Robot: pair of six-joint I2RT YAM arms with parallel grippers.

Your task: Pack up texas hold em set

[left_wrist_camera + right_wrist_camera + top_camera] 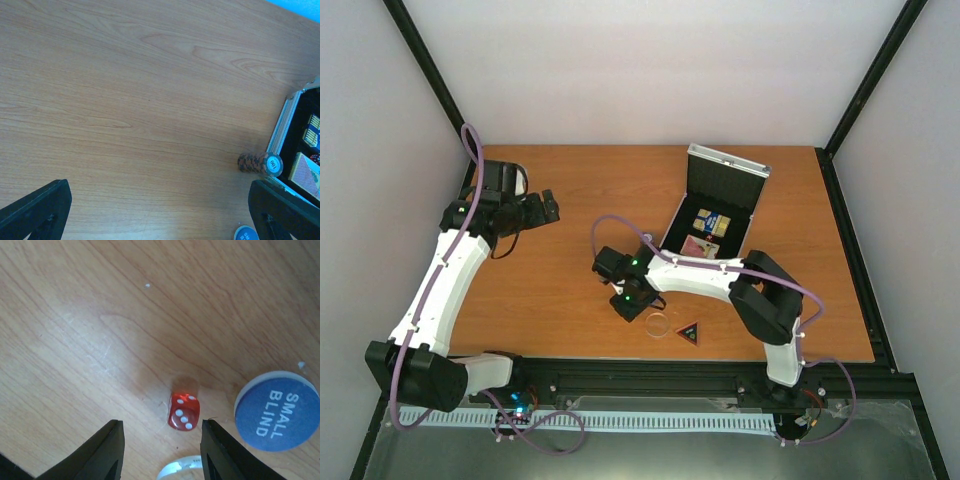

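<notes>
Right claw (161,452) hangs spread and empty over the table (75,315), red die (183,411) just ahead, blue chip (276,410) beside it.

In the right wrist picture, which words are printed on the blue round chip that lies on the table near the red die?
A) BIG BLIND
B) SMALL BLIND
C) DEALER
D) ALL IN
B: the blue chip, lying on the wood just to the right of the red die, shows the white words SMALL BLIND on its face.
</notes>
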